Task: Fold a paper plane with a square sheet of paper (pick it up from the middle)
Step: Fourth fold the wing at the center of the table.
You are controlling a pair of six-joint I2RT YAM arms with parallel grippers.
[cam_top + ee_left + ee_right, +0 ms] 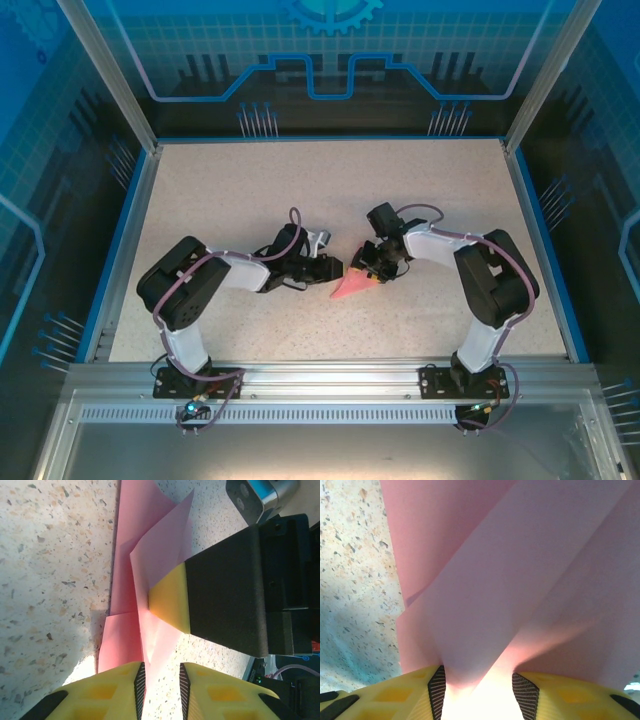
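On the speckled table (250, 200), with an aluminium rail (330, 385) along its 6 o'clock edge, your left arm (190, 290) and right arm (490, 280) reach inward and meet just 6 o'clock of centre, over the pink-red paper plane (352, 288). It is not a flat square. From above you see a narrow wedge, point toward 8 o'clock, with its broad end under the right arm's tip at 2 o'clock. The left wrist view shows layered flaps and a lengthwise crease, with one flap standing off the table. On that showing the early folds are made and the job reads as well past halfway. What looks to be left is flattening the raised flap, matching the wings and letting go. The right gripper (477, 677) straddles folded paper that fills the gap between its pads, which stand well apart; you cannot tell whether it pinches or merely brackets the fold. The left gripper (162, 672), at 10 o'clock of the plane, has its jaws narrowly apart. Bare table shows in the gap and the crease lies along one pad, so it appears to hold nothing. Crowding is your obstacle: one yellow pad (170, 597) of the right gripper sits on the paper just ahead of the left gripper, leaving either little room to move without bumping the other or tearing the flap.
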